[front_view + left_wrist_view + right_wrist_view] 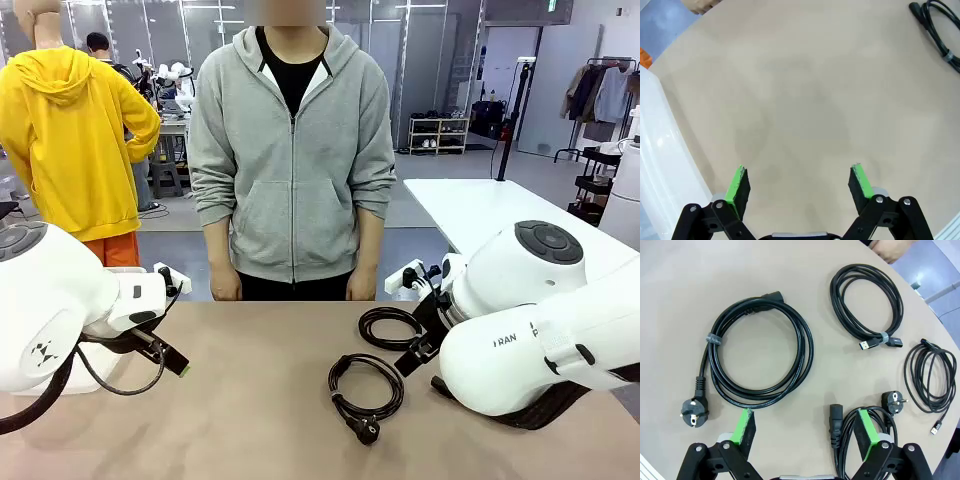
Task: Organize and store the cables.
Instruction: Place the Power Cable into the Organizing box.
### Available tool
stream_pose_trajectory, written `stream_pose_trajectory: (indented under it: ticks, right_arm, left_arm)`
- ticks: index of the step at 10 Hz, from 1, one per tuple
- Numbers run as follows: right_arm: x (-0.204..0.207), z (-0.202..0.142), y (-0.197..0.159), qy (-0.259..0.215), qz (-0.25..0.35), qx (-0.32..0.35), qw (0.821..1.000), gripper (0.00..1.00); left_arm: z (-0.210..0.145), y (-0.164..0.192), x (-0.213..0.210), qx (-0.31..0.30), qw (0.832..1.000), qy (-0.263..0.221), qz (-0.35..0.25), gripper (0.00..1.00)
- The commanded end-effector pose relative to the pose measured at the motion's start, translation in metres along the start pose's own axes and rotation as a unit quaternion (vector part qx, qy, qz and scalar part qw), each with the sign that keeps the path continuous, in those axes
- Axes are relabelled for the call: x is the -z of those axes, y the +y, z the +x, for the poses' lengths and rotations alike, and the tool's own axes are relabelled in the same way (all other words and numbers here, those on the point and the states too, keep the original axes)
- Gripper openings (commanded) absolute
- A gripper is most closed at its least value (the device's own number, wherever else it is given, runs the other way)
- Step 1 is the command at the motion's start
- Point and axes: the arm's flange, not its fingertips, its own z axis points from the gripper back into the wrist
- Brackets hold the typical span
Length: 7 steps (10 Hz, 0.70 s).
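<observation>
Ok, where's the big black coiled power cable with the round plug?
The thick black coiled power cable lies on the tan table, right of centre in the front view, just nearer the robot than a smaller black coil.

Cables black, one with a grey wrap band. Table plain tan. Left gripper and right gripper black, pads bright green. Arms white. Person's hoodie grey, shirt black.
</observation>
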Motion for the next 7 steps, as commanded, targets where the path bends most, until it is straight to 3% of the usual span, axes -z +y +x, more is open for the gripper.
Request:
stream_pose_trajectory:
  ticks: [1, 7]
  right_arm:
    - [0.0, 0.0, 0.0, 0.0, 0.0, 0.0, 1.0, 1.0]
    - [0.0, 0.0, 0.0, 0.0, 0.0, 0.0, 1.0, 1.0]
  left_arm:
    - [0.0001, -0.0002, 0.0, 0.0, 1.0, 0.0, 0.0, 1.0]
    - [0.0001, -0.0002, 0.0, 0.0, 1.0, 0.0, 0.0, 1.0]
